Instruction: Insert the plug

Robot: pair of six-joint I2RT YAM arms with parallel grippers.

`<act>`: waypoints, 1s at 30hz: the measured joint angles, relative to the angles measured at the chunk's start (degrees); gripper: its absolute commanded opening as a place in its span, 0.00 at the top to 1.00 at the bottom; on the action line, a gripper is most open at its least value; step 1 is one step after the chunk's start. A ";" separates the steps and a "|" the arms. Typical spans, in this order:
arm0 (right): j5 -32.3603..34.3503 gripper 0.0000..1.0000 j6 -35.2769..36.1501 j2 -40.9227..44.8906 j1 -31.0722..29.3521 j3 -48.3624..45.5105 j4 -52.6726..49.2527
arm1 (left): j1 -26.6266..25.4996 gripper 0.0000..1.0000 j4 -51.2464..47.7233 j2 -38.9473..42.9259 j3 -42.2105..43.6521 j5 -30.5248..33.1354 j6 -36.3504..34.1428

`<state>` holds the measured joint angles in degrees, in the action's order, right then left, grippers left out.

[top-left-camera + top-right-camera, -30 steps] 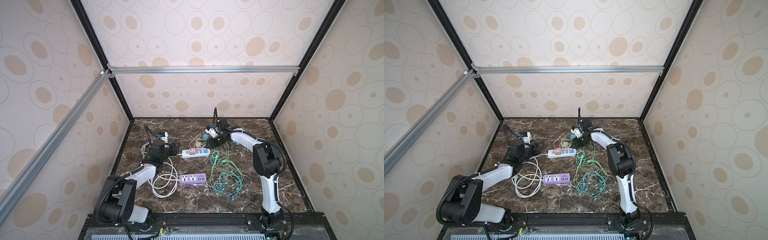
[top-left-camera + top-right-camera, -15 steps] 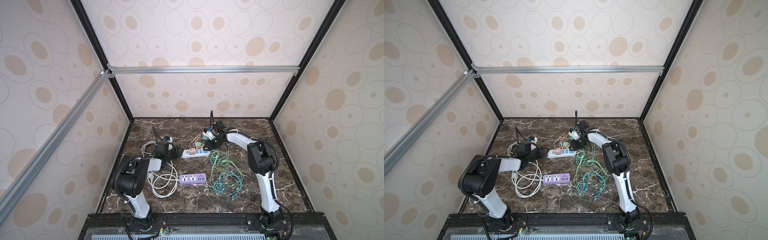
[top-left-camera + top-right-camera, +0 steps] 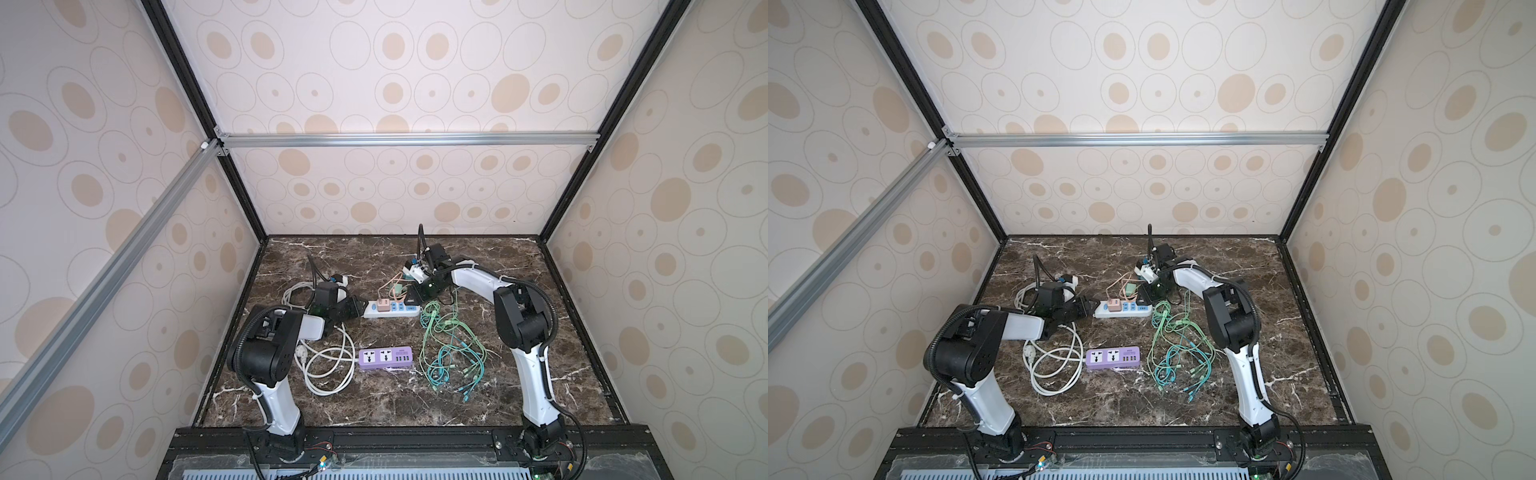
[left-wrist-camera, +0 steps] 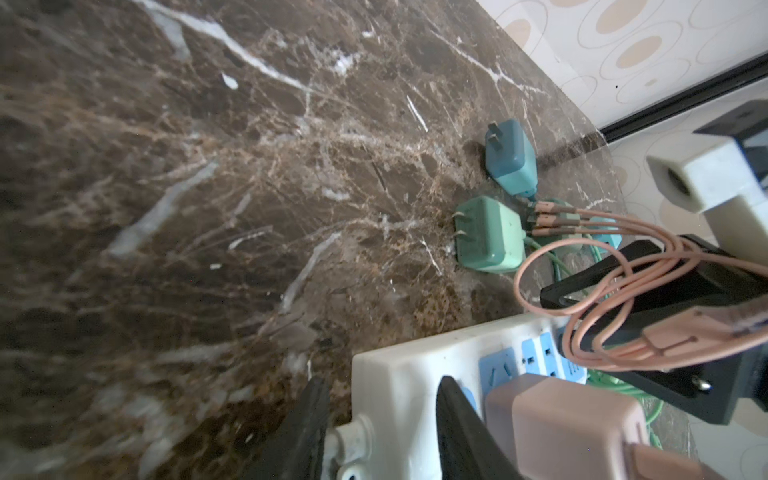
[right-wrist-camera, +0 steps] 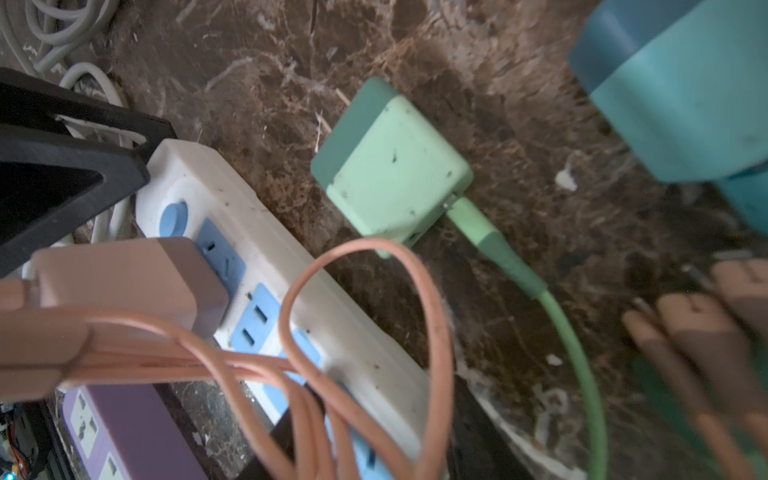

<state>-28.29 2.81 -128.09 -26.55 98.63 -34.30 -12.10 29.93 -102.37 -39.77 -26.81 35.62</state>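
A white power strip (image 3: 392, 310) (image 3: 1126, 310) with blue sockets lies mid-table. A pink plug (image 3: 381, 306) (image 4: 573, 424) (image 5: 124, 274) sits in the socket nearest its switch end. My left gripper (image 3: 356, 309) (image 3: 1088, 309) (image 4: 380, 432) straddles that end of the strip (image 4: 399, 374), jaws closed in on it by the cord collar. At the other end my right gripper (image 3: 415, 297) (image 3: 1148, 295) (image 5: 374, 449) is part open across the strip (image 5: 257, 220). A green plug (image 4: 488, 237) (image 5: 395, 174) and a blue plug (image 4: 511, 156) (image 5: 681, 91) lie loose behind the strip.
A purple power strip (image 3: 385, 357) lies nearer the front. Beside it on the left is a coiled white cord (image 3: 328, 365), and on the right a tangle of green cables (image 3: 449, 353). Pink cable loops (image 5: 365, 332) hang over the white strip. Patterned walls enclose three sides.
My left gripper has moved right onto the strip's end and its jaws have narrowed around it. The right gripper has shifted slightly left and stays on the strip's other end.
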 measured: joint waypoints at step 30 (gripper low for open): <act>4.66 0.49 -6.84 19.34 1.86 -16.65 3.08 | 0.11 0.41 -8.79 26.43 15.02 2.89 -2.67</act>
<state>-23.64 -4.03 -108.75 -24.69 81.97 -31.22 -11.99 21.15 -75.94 -24.75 -23.92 32.95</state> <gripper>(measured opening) 0.520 0.569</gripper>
